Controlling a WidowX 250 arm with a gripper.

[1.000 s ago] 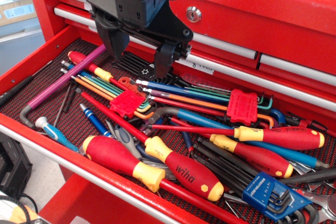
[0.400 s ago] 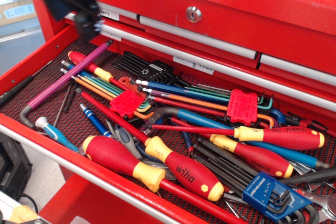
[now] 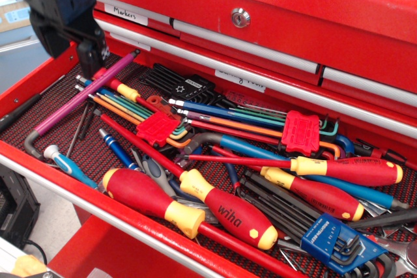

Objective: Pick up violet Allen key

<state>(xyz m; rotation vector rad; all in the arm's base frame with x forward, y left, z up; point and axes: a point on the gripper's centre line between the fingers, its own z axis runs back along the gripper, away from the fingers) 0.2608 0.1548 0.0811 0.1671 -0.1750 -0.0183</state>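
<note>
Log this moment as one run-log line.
stage: approach | hand: above upper end of violet Allen key, holding nothing | key: lying in drawer, not lifted

A white paper label (image 3: pixel 126 12) on the red cabinet's upper drawer front, at about eleven o'clock, carried handwriting that appeared to read "Markers". A second white label (image 3: pixel 240 81) near twelve o'clock of the open drawer bore handwriting too faint to read. The red-and-yellow-handled screwdriver (image 3: pixel 225 209) at six o'clock showed the brand "wiha". The blue plastic hex-key holder (image 3: pixel 333 236) at five o'clock bore small white print, illegible.
</note>
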